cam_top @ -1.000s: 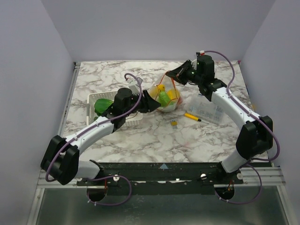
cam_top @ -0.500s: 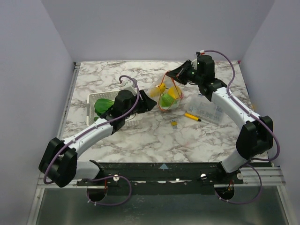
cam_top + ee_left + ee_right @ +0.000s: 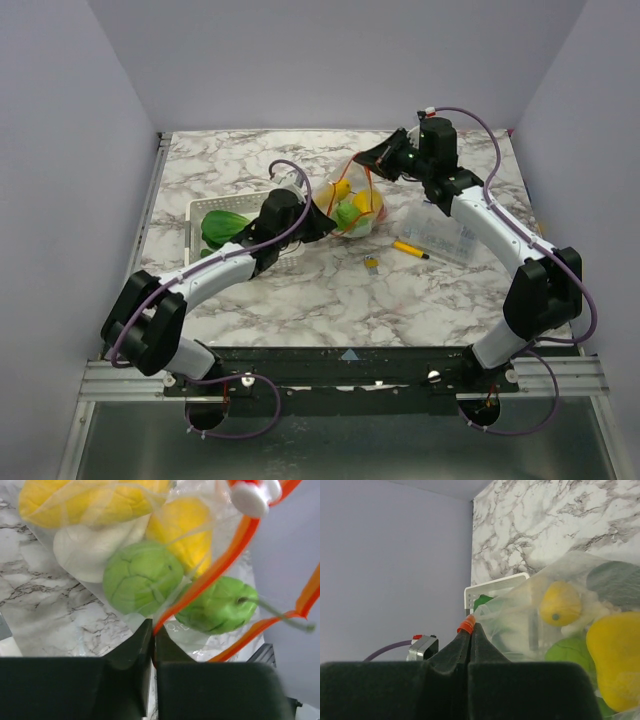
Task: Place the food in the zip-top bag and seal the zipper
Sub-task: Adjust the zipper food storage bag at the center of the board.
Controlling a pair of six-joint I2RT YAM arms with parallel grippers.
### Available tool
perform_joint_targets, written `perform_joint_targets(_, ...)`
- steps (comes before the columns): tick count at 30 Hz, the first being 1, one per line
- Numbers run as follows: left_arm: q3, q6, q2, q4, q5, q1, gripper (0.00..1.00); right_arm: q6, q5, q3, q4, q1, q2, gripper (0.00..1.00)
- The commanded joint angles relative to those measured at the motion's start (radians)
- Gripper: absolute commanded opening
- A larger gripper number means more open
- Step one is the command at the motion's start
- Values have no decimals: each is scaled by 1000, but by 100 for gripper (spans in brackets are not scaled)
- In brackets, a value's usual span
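While both grippers pinch the bag's rim, layout left to right: plain lilac wall, white-grey marble table (image 3: 300, 300), white lattice basket (image 3: 205, 245) with one green piece (image 3: 222, 222) lying in it; left gripper (image 3: 320, 222) just beside the basket, jaws pressed together on the zipper (image 3: 220, 565) at the bag's left side; zip-top bag (image 3: 355, 205) slung between the two grippers, mouth open, bottom looks to rest on the marble, holding food (image 3: 142, 582): two green, two yellow, one white; right gripper (image 3: 375, 160) at the far side, jaws clamped on the orange strip too; small yellow item (image 3: 371, 263), yellow marker (image 3: 410, 249) and clear flat plastic bag on the table further right; same lilac wall at rear and right
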Motion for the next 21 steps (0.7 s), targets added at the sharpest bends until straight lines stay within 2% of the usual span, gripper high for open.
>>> perform_joint_targets(1, 60, -15, 18, -20, 50, 2, 0, -52, -8, 40, 6, 1, -29, 1)
perform_joint_targets(3, 95, -45, -4, -53, 138, 5, 0, -202, -58, 60, 29, 1, -18, 1)
perform_joint_targets(5, 121, -124, -43, -56, 226, 5, 0, -450, -79, 94, -1, 12, -5, 1)
perform_joint_targets(7, 149, -211, -85, -31, 285, 6, 0, -656, -17, 156, -97, 26, 18, 1)
perform_joint_targets(9, 206, -257, -102, -63, 282, 7, 0, -749, 46, 201, -161, 33, 37, 1)
perform_joint_targets(12, 239, -333, -83, -98, 233, 24, 0, -748, -15, 208, -133, 42, 37, 1)
perform_joint_targets(15, 164, -484, -45, -68, 229, 74, 0, -700, -56, 170, -75, 58, 43, 1)
perform_joint_targets(18, 84, -580, 9, 54, 246, 98, 0, -692, -19, 140, -48, 62, 85, 1)
perform_joint_targets(21, 136, -583, 81, 110, 351, 122, 0, -729, 47, 216, -122, 65, 132, 1)
